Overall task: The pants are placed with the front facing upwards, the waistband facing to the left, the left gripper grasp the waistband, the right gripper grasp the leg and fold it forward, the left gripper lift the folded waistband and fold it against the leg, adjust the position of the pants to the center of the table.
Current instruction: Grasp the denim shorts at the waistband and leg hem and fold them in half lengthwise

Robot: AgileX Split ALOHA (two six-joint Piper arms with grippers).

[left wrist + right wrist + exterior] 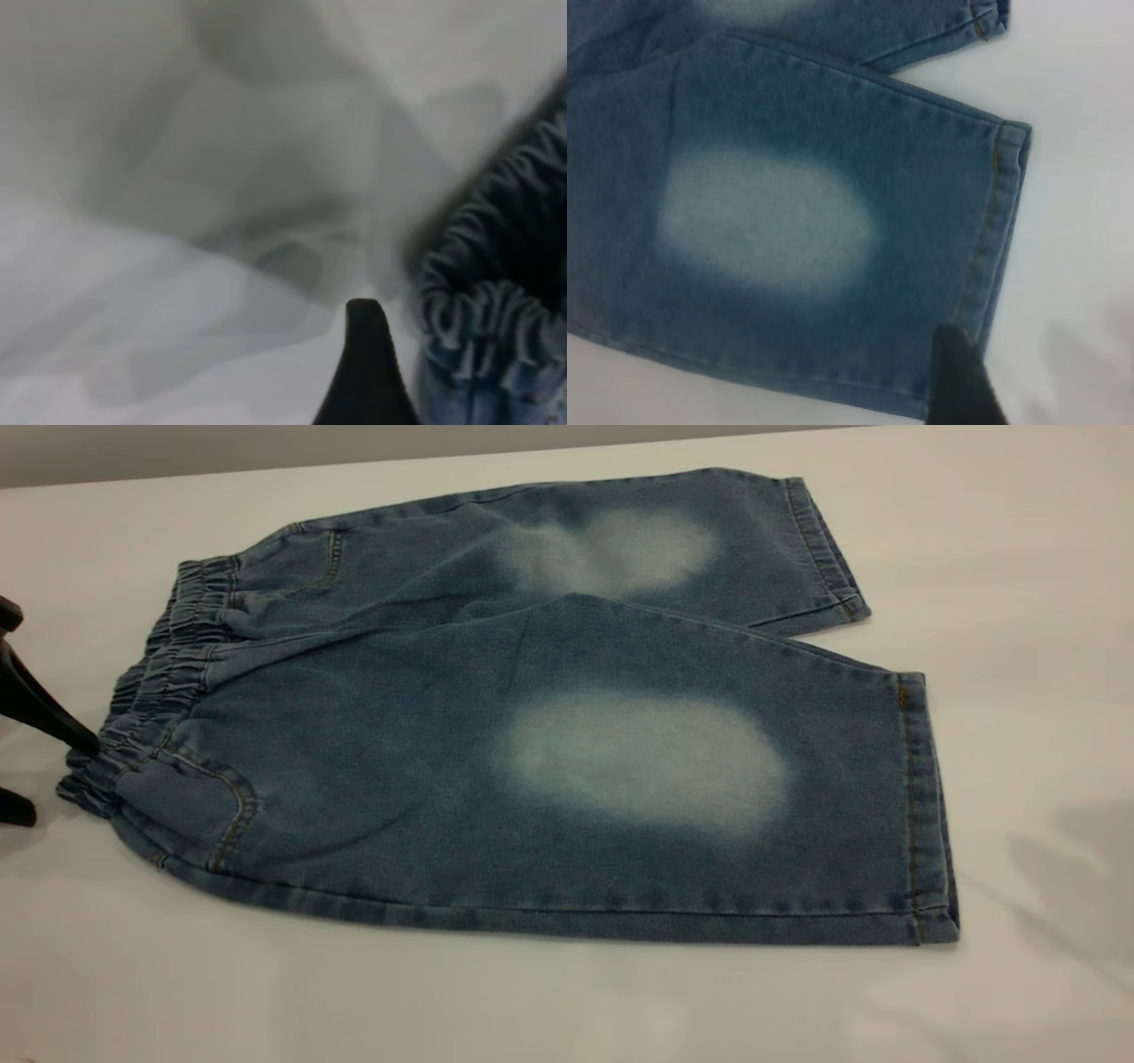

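The pants (532,762) lie flat and front up on the table (567,1001), with both legs pointing right. The waistband (155,691) is at the left, also seen close up in the left wrist view (496,310). My left gripper (62,779) is open at the waistband's near corner; one finger (44,713) touches the ruffles, the other (16,810) rests on the table. The near leg (673,779) has a pale knee patch. My right gripper (1054,390) is open and out of the exterior view, one finger (961,381) over the leg's hem corner (983,292).
The far leg (638,549) lies beside the near one, partly under it. Bare table surrounds the pants on every side, widest in front and at the right (1045,691). The table's back edge (266,465) runs behind the pants.
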